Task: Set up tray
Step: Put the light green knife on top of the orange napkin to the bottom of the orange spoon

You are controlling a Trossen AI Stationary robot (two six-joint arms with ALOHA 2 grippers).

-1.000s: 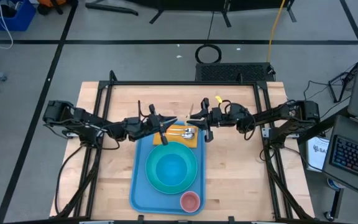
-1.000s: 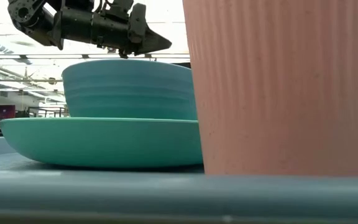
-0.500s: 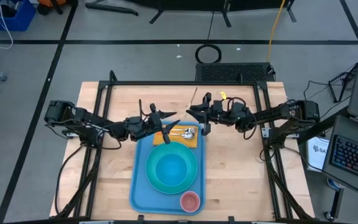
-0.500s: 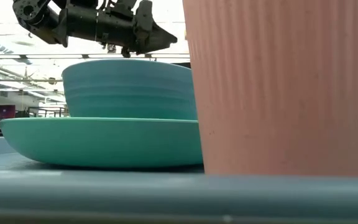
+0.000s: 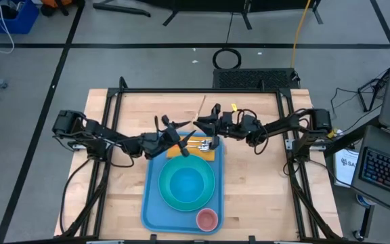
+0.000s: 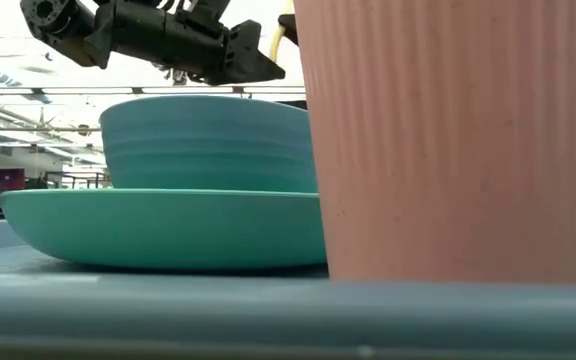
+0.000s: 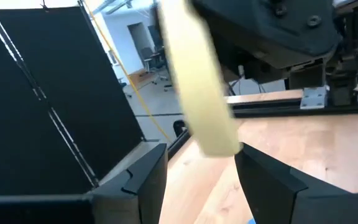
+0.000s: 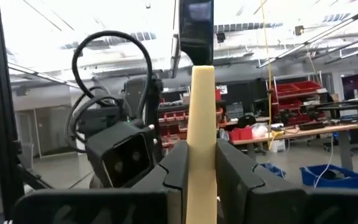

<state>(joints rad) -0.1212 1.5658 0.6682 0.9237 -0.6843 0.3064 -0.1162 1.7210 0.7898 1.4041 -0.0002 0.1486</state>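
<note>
Two grippers meet over the far end of the tray. The right gripper is shut tight on a long pale stick, which pokes out past its fingers. The left gripper is just beside it. Its fingers are wide apart, with the stick between them but not touching them. So only the right gripper holds the stick.

I think the step in hand is passing the stick from one arm to the other, so it can go with the other eating things. Next, the left gripper should close on the stick, and the right gripper should let go. Then the left gripper should bring the stick down and lay it flat on the orange napkin, next to the shiny cutlery that lies there. It should go slowly, as the stick is long and could tip or knock the bowl.

The tray is big and light blue, with round corners and a raised rim. It lies flat on the wooden table, in the middle, between the two arms. A green plate sits on it with a bowl on top. A pink cup stands in one near corner. The napkin is at the far end
</note>
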